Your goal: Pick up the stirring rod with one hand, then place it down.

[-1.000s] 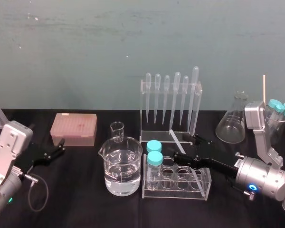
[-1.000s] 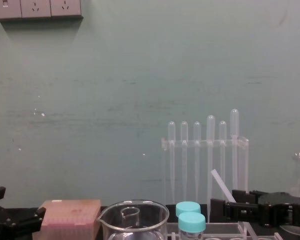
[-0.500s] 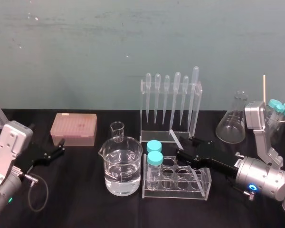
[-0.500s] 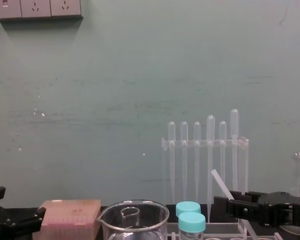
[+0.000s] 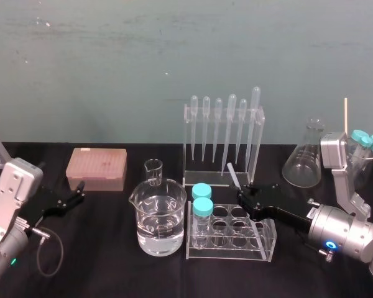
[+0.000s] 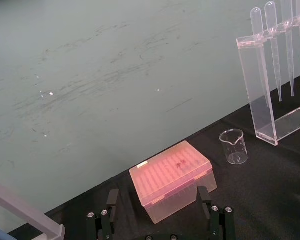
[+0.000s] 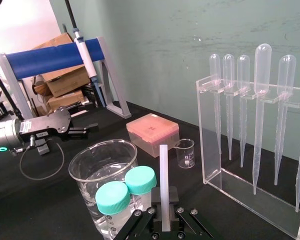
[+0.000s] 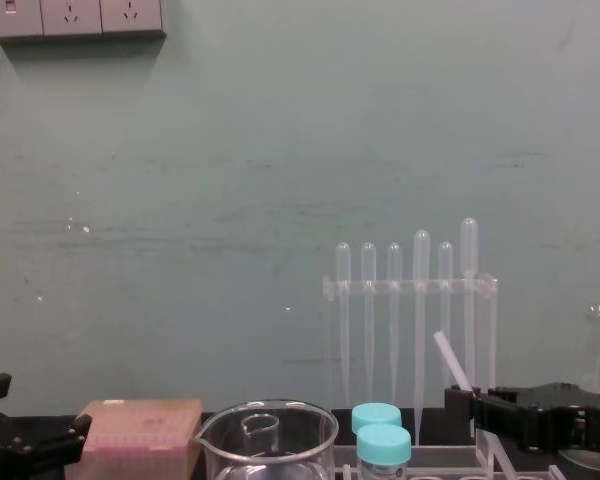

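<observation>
Translucent-white stirring rod (image 5: 234,174); black right gripper (image 5: 244,191). Clear, colourless pipette rack (image 5: 224,143); just in front of it, turquoise tube caps (image 5: 202,207); well to its left, pale pink tip box (image 5: 96,168). Matte black tabletop (image 5: 112,267), scuffed grey-green wall (image 5: 112,62).

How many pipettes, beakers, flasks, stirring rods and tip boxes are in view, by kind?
Pipettes: 6
Beakers: 3
Flask: 1
Rod: 1, held in the right gripper
Tip box: 1
Total: 12
</observation>
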